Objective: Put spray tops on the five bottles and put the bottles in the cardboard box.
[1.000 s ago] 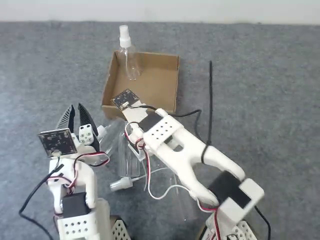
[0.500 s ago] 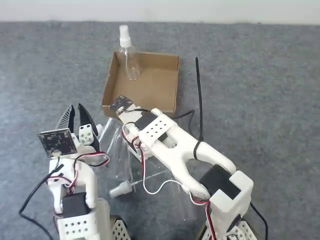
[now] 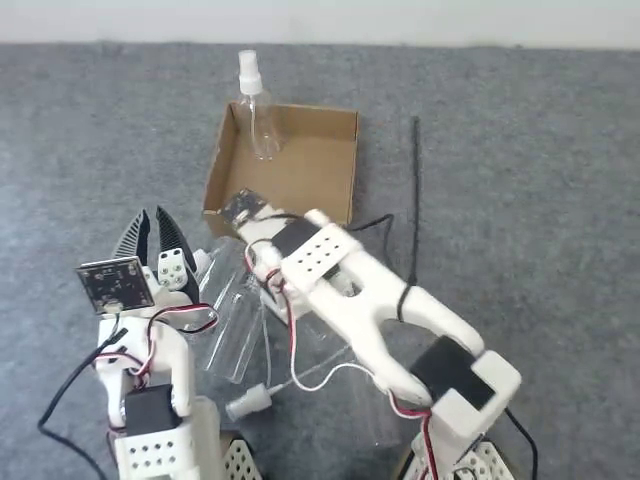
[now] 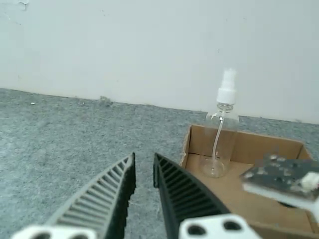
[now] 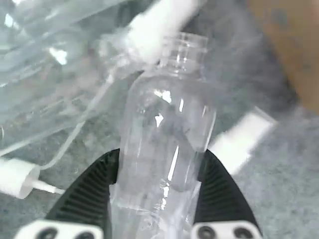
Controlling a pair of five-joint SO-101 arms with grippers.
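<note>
- Uncapped clear plastic bottle [image 5: 167,149]: pinched across its body by the right gripper [image 5: 159,167], one black finger on each side. It sits low over the grey carpet [image 3: 520,200], just in front of the box's near wall. The threaded neck is bare, with no top on it.
- Brown cardboard box [image 3: 215,175]: open. One clear bottle with a white spray top [image 3: 258,110] stands upright in the back corner.
- Progress, my read: 1 of 5 capped and boxed. 4 left, including the one in the grip, which needs a top before boxing.
- Pile of clear bottles [image 3: 235,320]: lying on their sides on the carpet between the two arms, overlapping. Can't get an exact count.
- Loose white spray top [image 3: 250,403] with its dip tube lies on the carpet close to the arm bases. The right wrist view shows more white tops just beside the held bottle's neck.
- Left gripper [image 4: 144,169]: raised, pointing toward the box. Fingers are a narrow gap apart, with nothing between them.
- In the way: clutter of bottles and tubes right around the held bottle, and a thin black cable [image 3: 414,200] trailing beside the box.
</note>
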